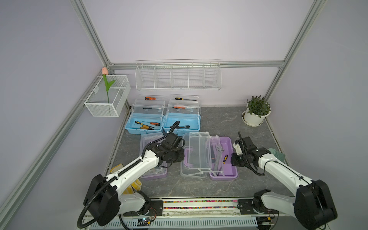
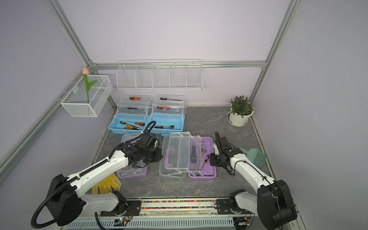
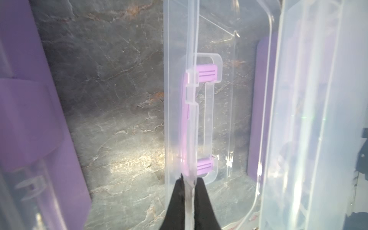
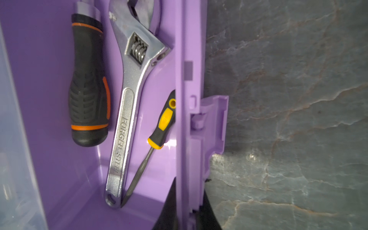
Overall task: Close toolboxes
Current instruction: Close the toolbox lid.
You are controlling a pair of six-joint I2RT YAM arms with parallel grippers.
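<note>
Arms: two white-and-black ones, left arm (image 1: 131,171) and right arm (image 1: 278,169), are reaching from the near rail out over one grey marbled table (image 1: 219,123).
Toolboxes: four are sitting on the table, two purple and two light blue.
Open purple toolbox (image 1: 229,171): one, lying between the two pincers, its clear lid (image 1: 186,173) folding out flat toward the left pincer.
Closed purple toolbox (image 1: 154,176): one, lying under the left arm just behind the left pincer, with its clear cover resting down on it.
Blue pair: corner-side blue toolbox (image 1: 137,130) and neighbour blue toolbox (image 1: 189,132) are standing side by side beyond the left pincer, both gaping open with clear trays stepping upward.
Wire baskets: two white ones, long basket (image 1: 177,79) and square basket (image 1: 105,109), are hanging on the walls far beyond both pincers.
Potted plant (image 1: 256,111): one, standing well beyond the right pincer.
Brush (image 2: 256,157): one green, lying beside the right arm, behind the right pincer.
Glove (image 2: 107,184): one yellow, lying well behind the left pincer.
Left pincer (image 3: 190,182): clenching the clear lid's thin rim, black fingertips (image 3: 201,187) pressing from both sides, near the purple handle (image 3: 185,119).
Right pincer (image 4: 190,180): clenching the open purple toolbox's front wall, just beside its one purple latch (image 4: 211,123), which is jutting outward.
Tools by the right pincer: three are lying in the purple base, one wrench (image 4: 127,111), one black-orange driver (image 4: 87,83) and one yellow-black screwdriver (image 4: 159,127).
</note>
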